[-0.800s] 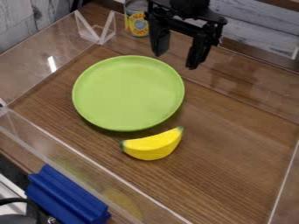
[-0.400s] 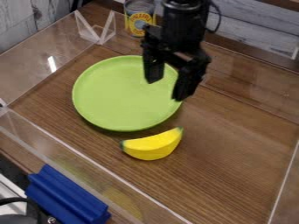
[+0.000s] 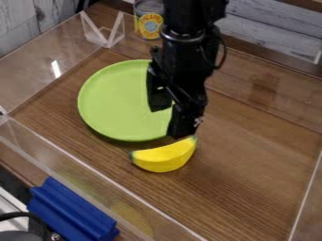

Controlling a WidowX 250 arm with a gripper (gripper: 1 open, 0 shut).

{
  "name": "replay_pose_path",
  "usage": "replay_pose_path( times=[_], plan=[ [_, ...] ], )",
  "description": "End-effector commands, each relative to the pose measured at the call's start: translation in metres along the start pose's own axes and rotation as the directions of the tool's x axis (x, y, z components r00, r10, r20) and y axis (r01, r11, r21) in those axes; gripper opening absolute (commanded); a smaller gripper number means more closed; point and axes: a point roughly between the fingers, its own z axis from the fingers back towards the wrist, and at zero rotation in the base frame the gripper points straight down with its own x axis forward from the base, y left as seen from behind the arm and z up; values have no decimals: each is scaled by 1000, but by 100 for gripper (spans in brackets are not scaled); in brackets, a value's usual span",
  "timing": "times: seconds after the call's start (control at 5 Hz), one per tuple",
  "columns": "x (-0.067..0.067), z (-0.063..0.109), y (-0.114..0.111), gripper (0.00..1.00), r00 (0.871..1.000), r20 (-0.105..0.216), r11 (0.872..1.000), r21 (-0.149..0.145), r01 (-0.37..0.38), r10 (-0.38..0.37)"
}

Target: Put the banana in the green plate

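Closest to the camera there's a blue block thing (image 3: 73, 216) down in the bottom left corner, well clear of the banana (image 3: 167, 155), doesn't matter for this job.

The banana is the landmark here. It's lying on the wooden table (image 3: 251, 141), yellow and curved, just off the near-right edge of the green plate (image 3: 126, 94), close to the rim but not on it.

Right above the banana is the gripper (image 3: 170, 110), fingers spread wide with nothing between them, pointing straight down. That's the big change: a moment ago it was way back behind the plate near the far wall, and it's now swung forward and dropped down so its right finger tip sits just above the banana's far end. It isn't gripping anything yet.

So I'd say the reach is basically done and the grab is next: drop a bit more, straddle the banana, close. Then it's a short hop over to the plate.

Farther back behind the plate there's a yellow can (image 3: 149, 21).
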Motion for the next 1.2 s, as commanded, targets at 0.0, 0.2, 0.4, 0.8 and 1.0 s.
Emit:
replay_pose_path(
  times=[0.0, 0.2, 0.4, 0.8, 1.0],
  plan=[
    [-1, -2, -1, 100, 999, 47, 999, 34, 9, -11],
    [-1, -16, -3, 100, 998, 59, 999, 49, 14, -17],
    [-1, -28, -3, 100, 996, 75, 998, 57, 37, -41],
    [1, -56, -4, 100, 995, 89, 998, 54, 39, -44],
    [1, -64, -3, 100, 995, 90, 998, 47, 40, -44]
  ],
)
